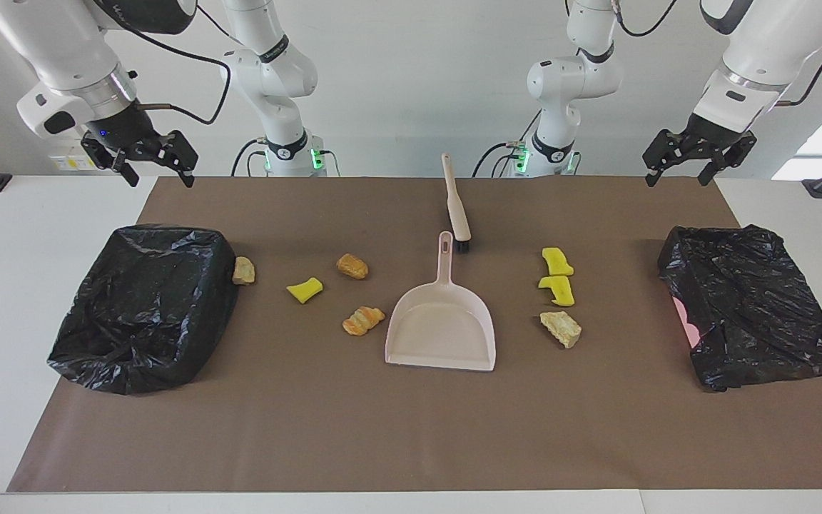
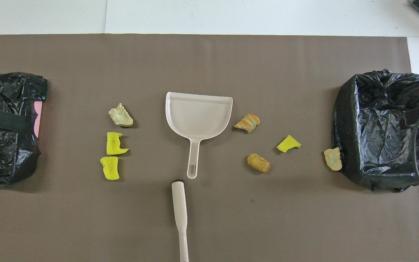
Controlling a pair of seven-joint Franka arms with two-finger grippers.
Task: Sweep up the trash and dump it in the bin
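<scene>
Starting layout. Your left gripper (image 1: 696, 158) and right gripper (image 1: 141, 158) hung with fingers apart, holding nothing, each above its own end of the mat (image 1: 411, 442). All seven scraps lay loose — three (image 1: 558, 298) toward the left arm's bin (image 1: 753, 314), four (image 1: 325, 296) toward the right arm's bin (image 1: 143, 307). Dustpan (image 1: 442, 328) and brush (image 1: 455, 207) were untouched — sweeping and dumping all remained.

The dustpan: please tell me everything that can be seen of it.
The dustpan is one piece of pale beige, smooth plastic, as it looks: a wide, shallow scoop with raised side walls and a slim handle with a hanging slot at its end. It lies flat and empty on the brown mat, mid-table, handle toward the robots. The brush lies just past the handle tip; contact cannot be told. No scrap touches it.
</scene>
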